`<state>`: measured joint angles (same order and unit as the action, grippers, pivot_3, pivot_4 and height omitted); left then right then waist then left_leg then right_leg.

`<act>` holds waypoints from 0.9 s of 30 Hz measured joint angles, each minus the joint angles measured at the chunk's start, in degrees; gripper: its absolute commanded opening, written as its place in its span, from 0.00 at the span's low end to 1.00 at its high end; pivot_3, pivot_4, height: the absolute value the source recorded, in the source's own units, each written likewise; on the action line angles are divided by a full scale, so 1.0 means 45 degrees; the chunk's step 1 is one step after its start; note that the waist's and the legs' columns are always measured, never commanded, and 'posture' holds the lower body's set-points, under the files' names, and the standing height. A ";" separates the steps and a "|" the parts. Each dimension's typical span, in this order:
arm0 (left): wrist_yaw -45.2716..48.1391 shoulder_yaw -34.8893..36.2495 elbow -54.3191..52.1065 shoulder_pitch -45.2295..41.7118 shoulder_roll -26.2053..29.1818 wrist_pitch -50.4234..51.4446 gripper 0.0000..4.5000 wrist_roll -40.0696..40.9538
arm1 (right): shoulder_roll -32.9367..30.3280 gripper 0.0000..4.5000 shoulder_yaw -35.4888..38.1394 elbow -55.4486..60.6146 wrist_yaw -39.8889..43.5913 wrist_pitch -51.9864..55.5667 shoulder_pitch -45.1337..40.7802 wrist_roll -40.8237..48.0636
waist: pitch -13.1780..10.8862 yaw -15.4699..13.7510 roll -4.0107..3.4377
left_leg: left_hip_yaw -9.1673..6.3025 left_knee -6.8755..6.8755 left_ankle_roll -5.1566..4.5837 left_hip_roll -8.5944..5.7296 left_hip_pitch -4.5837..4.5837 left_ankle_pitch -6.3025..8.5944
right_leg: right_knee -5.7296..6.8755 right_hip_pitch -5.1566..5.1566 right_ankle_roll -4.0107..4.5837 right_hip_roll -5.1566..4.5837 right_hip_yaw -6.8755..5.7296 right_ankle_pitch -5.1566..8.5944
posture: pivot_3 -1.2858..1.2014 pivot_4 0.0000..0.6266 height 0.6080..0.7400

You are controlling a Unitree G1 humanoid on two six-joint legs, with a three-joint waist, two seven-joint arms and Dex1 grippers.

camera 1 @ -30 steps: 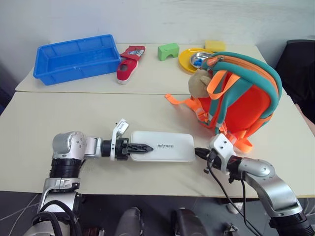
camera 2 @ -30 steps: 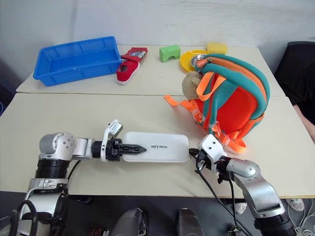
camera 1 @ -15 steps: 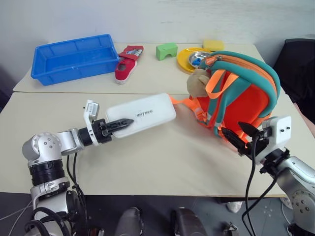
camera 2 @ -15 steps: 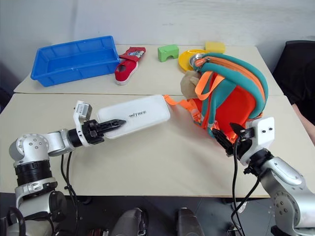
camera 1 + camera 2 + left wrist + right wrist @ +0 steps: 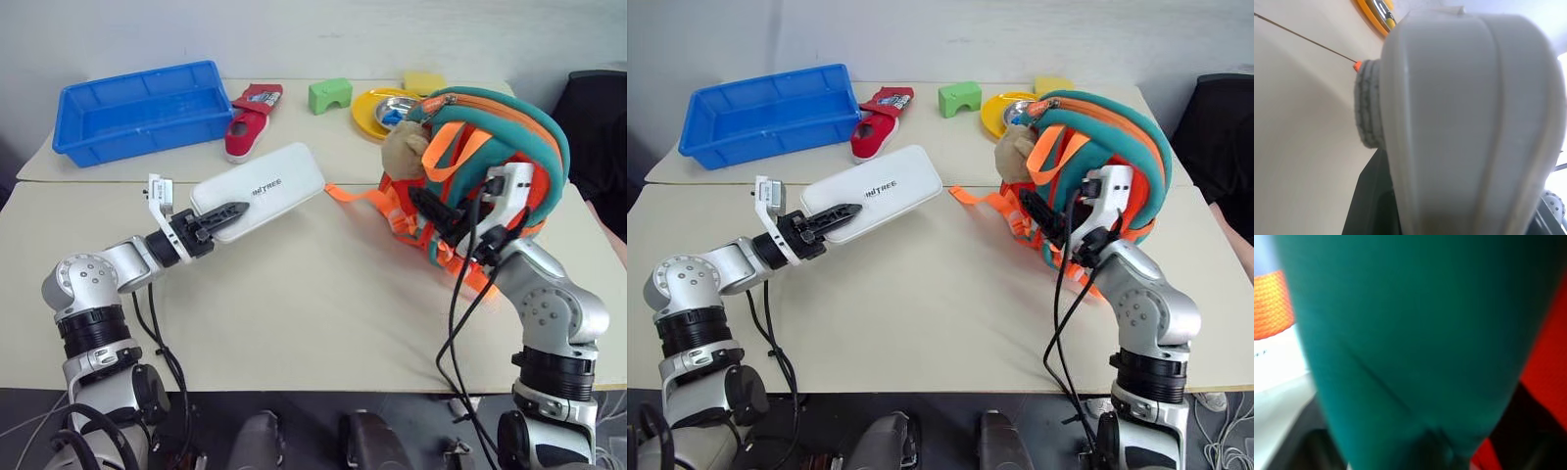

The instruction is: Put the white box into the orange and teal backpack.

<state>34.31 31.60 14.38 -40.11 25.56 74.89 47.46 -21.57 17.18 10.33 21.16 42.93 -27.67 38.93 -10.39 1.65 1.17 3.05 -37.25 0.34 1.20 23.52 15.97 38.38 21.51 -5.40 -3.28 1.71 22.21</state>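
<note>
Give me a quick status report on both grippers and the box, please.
Left gripper clamped on white box, lifted off the table. Right gripper at the backpack straps; jaws unclear. Backpack zipper looks closed.

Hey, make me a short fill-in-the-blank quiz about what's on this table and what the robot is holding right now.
1. The left end effector holds the white ____ above the table.
2. The red shoe lies beside the ____ tray.
3. The right end effector is at the orange and teal ____.
4. The green block sits next to the ____ plate.

Missing words: box; blue; backpack; yellow
</note>
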 measured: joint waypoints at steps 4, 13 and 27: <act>-0.0209 0.0023 -0.0030 -0.0407 0.0010 -0.0068 0.28 0.0217 | -0.0199 0.19 -0.0206 0.0085 0.0737 -0.0104 0.0107 0.0140 | 0.0000 0.0007 0.0000 | 0.0002 -0.0010 -0.0003 0.0000 -0.0001 -0.0009 | 0.0013 -0.0002 0.0000 0.0000 0.0000 0.0000 | 0.52 0.24 1.00; -0.0208 -0.0308 0.0083 -0.1940 0.0042 -0.0247 0.28 0.0634 | -0.2068 0.00 0.0323 0.3017 0.2127 0.2016 0.0273 0.4636 | -0.0012 -0.0018 0.0010 | -0.0009 0.0018 0.0030 0.0009 -0.0002 -0.0048 | 0.0026 0.0010 0.0000 0.0016 -0.0010 0.0000 | 0.52 0.24 1.00; 0.6483 -0.4898 -0.0990 -0.3155 0.1858 -0.4060 0.28 -0.0230 | -0.8398 0.00 0.3798 0.4588 0.5212 0.4545 0.3839 1.0751 | -0.0051 -0.0004 0.0075 | -0.0008 0.0014 0.0003 0.0008 -0.0023 -0.0051 | -0.0089 -0.0050 0.0000 0.0015 -0.0003 -0.0001 | 0.52 0.24 1.00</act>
<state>63.48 9.56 9.93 -54.30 33.92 56.62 46.43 -59.36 34.27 30.98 44.61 63.39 -10.39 87.31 -10.62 1.63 1.51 3.01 -37.19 0.35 1.24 23.42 15.74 37.99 21.29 -5.40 -3.21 1.70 22.20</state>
